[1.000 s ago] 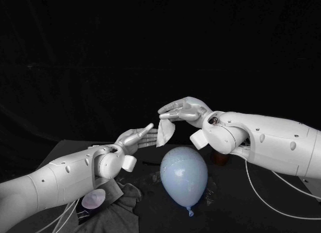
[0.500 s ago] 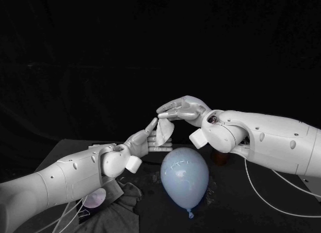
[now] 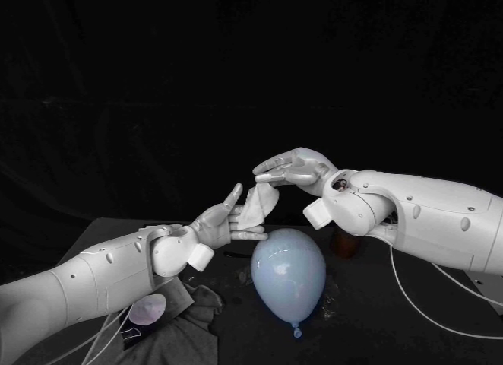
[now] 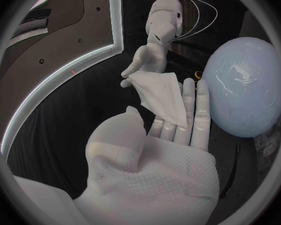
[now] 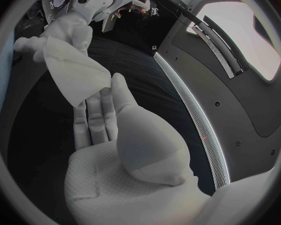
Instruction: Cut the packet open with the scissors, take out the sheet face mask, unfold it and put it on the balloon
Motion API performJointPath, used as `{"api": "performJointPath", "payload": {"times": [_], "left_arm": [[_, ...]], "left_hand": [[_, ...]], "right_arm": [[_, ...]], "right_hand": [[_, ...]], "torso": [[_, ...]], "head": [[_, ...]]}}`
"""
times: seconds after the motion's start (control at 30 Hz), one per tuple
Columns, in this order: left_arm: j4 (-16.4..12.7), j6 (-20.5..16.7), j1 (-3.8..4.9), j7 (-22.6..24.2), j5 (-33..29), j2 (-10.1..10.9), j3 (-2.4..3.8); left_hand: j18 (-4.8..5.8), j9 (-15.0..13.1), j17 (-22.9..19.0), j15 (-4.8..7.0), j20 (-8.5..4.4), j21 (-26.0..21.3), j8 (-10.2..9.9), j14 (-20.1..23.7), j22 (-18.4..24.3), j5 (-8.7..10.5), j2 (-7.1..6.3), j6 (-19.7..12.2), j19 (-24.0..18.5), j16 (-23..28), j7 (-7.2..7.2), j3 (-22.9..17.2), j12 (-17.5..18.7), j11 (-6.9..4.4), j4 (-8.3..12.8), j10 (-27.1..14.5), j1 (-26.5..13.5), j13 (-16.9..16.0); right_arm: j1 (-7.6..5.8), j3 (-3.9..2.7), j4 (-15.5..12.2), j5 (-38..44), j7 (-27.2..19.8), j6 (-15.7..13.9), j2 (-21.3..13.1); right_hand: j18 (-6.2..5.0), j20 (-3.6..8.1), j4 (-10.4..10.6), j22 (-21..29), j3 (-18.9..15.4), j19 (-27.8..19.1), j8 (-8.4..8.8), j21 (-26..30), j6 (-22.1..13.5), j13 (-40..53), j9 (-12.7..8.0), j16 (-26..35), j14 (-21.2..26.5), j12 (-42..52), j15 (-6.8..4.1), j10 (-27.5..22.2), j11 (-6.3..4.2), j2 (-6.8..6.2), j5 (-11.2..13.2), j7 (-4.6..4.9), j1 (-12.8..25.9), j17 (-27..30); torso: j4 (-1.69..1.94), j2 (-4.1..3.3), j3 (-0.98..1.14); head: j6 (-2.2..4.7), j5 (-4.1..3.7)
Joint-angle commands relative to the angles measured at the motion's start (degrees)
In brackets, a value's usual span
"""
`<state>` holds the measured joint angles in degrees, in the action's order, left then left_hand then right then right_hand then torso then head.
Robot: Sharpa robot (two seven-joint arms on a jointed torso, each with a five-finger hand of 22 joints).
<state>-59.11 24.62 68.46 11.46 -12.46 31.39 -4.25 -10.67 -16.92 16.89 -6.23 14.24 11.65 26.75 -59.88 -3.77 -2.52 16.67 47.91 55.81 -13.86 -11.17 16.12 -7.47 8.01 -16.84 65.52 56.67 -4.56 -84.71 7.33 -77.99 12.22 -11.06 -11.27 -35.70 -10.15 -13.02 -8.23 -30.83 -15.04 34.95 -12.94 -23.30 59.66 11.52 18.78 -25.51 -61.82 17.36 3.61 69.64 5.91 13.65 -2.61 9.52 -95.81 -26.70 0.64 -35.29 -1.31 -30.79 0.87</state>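
My right hand (image 3: 291,169) pinches the top corner of the folded white sheet mask (image 3: 259,204), which hangs in the air above the pale blue balloon (image 3: 288,272). My left hand (image 3: 232,221) is raised beside the mask; its straight fingers (image 4: 189,110) lie flat against the mask's (image 4: 162,97) lower part, and the thumb stands apart from it. The left wrist view shows the right hand (image 4: 143,64) at the mask's far corner and the balloon (image 4: 247,92) close by. The right wrist view shows the right hand (image 5: 106,135), the mask (image 5: 75,77) and the left hand (image 5: 68,32) beyond.
The balloon lies on the black table (image 3: 416,327) with its knot towards me. A dark crumpled cloth (image 3: 191,323) and a small pale round thing (image 3: 149,310) sit at the front left under my left arm. A brown object (image 3: 345,245) stands behind the balloon.
My left hand has risen and closed in on the hanging mask until its fingers lie against it. The right hand keeps its pinch and has shifted slightly right.
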Motion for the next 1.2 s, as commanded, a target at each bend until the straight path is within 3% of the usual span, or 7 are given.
{"api": "performJointPath", "payload": {"times": [0.03, 0.33, 0.53, 0.77, 0.8, 0.97, 1.2], "left_arm": [[-0.04, 0.2, 0.03, 1.98, -1.2, 0.39, 0.08], [-0.31, 0.11, 0.03, 1.95, 0.36, 1.15, 0.08], [-0.82, 0.44, 0.04, 2.34, 2.57, 1.2, 0.09], [-1.45, -1.5, 0.04, 3.37, 4.9, 1.18, 0.09], [-1.5, -1.9, 0.04, 3.51, 5.01, 1.17, 0.09], [-1.65, -5.47, 0.05, 4.84, 5.5, 1.05, 0.1], [-1.92, -9.64, 0.09, 6.31, 5.56, 1.36, 0.1]], "left_hand": [[0.66, 0.21, 0.18, -0.78, 1.07, -1.86, -0.51, 2.7, 0.18, -0.26, -0.16, 0.27, -2.85, 1.33, -0.54, 0.39, 1.0, 0.74, 0.49, -0.9, 3.0, 0.35], [0.37, 0.62, 2.0, -1.33, 2.28, -3.8, -1.71, 5.13, -0.17, -0.24, -4.0, 0.48, -5.83, 2.26, -0.41, 2.38, 2.67, 1.0, 4.3, -2.26, 22.15, 0.39], [0.43, 1.02, 2.72, -1.18, 2.32, -4.02, -2.27, 5.59, -0.17, -0.26, -6.33, 1.33, -6.07, 2.49, 0.42, 3.01, 3.16, 0.57, 9.58, -2.78, 33.66, 0.48], [0.39, 1.62, 3.6, -0.88, 2.28, -4.05, -2.84, 5.1, -0.23, -0.27, -4.45, 3.57, -5.97, 2.14, 1.02, 3.82, 3.42, 0.29, 12.96, -2.62, 41.87, 0.68], [0.39, 1.66, 3.64, -0.89, 2.28, -4.05, -2.88, 5.1, -0.23, -0.27, -4.28, 3.7, -5.97, 2.13, 1.02, 3.97, 3.44, 0.3, 13.0, -2.61, 42.06, 0.7], [0.27, 1.63, 4.08, -0.56, 2.15, -3.96, -2.66, 4.49, -0.3, -0.32, 0.48, 5.45, -5.8, 1.77, 1.44, 2.64, 3.11, -0.18, 13.41, -1.34, 45.21, 0.69], [0.22, 1.4, 4.26, -0.31, 2.02, -3.67, -2.76, 3.88, -0.38, -0.3, 0.23, 4.85, -5.4, 1.57, 1.56, -2.15, 3.28, -0.37, 10.52, -0.64, 45.84, 0.83]], "right_arm": [[-0.1, -0.04, -0.19, 1.02, 0.19, 0.7, -0.56], [-0.16, -0.02, -0.1, 1.08, 0.42, 0.54, -1.11], [-0.17, 0.01, 0.26, 1.09, 0.79, 0.68, -1.03], [-0.16, 0.14, 0.73, 1.22, 1.34, 1.12, -0.68], [-0.16, 0.15, 0.75, 1.25, 1.38, 1.17, -0.68], [-0.16, 0.22, 0.78, 1.56, 1.79, 1.54, -0.79], [-0.14, 0.38, 0.69, 3.13, 2.94, 2.08, -1.18]], "right_hand": [[-0.49, -0.01, -8.73, -0.05, 8.97, -0.31, 0.39, -0.16, 0.53, 5.6, -0.05, 0.22, -0.1, -0.04, -0.28, 0.02, -0.5, -0.11, -0.21, 0.04, 0.57, -0.03], [-0.55, -0.09, -8.73, -2.46, 18.14, -1.63, 0.67, -1.75, 0.86, 7.24, -0.54, 0.4, -0.3, -0.78, -0.24, 0.17, -0.49, -3.58, -0.15, 0.07, 3.94, -0.76], [-0.55, -0.09, -8.73, -2.46, 18.14, -1.63, 0.67, -1.75, 0.86, 7.24, -0.54, 0.4, -0.3, -0.78, -0.24, 0.17, -0.49, -3.58, -0.15, 0.07, 3.94, -0.76], [-0.55, -0.09, -8.73, -2.46, 18.14, -1.63, 0.67, -1.75, 0.86, 7.24, -0.54, 0.4, -0.3, -0.78, -0.24, 0.17, -0.49, -3.58, -0.15, 0.07, 3.94, -0.76], [-0.47, 0.1, -8.24, -7.81, 47.1, -3.51, -1.21, -5.57, 0.77, 11.43, 0.84, -0.88, -0.66, -0.55, -0.46, 0.67, -0.65, -14.09, -0.14, -0.08, 15.54, -3.4], [-0.47, 0.1, -8.24, -7.81, 47.1, -3.51, -1.21, -5.57, 0.77, 11.43, 0.84, -0.88, -0.66, -0.55, -0.46, 0.67, -0.65, -14.09, -0.14, -0.08, 15.54, -3.4], [-0.47, 0.1, -8.24, -7.81, 47.1, -3.51, -1.21, -5.57, 0.77, 11.43, 0.84, -0.88, -0.66, -0.55, -0.46, 0.67, -0.65, -14.09, -0.14, -0.08, 15.54, -3.4]], "torso": [[0.06, -0.01, 0.01], [0.08, -0.04, 0.01], [-0.01, -0.06, 0.01], [0.04, -0.04, 0.06], [0.03, -0.03, 0.05], [-0.02, -0.01, 0.02], [0.01, 0.01, 0.04]], "head": [[-0.08, -0.11], [-0.08, -0.03], [-0.15, 0.09], [-0.23, 0.13], [-0.22, 0.17], [-0.23, 0.18], [-0.22, 0.11]]}}
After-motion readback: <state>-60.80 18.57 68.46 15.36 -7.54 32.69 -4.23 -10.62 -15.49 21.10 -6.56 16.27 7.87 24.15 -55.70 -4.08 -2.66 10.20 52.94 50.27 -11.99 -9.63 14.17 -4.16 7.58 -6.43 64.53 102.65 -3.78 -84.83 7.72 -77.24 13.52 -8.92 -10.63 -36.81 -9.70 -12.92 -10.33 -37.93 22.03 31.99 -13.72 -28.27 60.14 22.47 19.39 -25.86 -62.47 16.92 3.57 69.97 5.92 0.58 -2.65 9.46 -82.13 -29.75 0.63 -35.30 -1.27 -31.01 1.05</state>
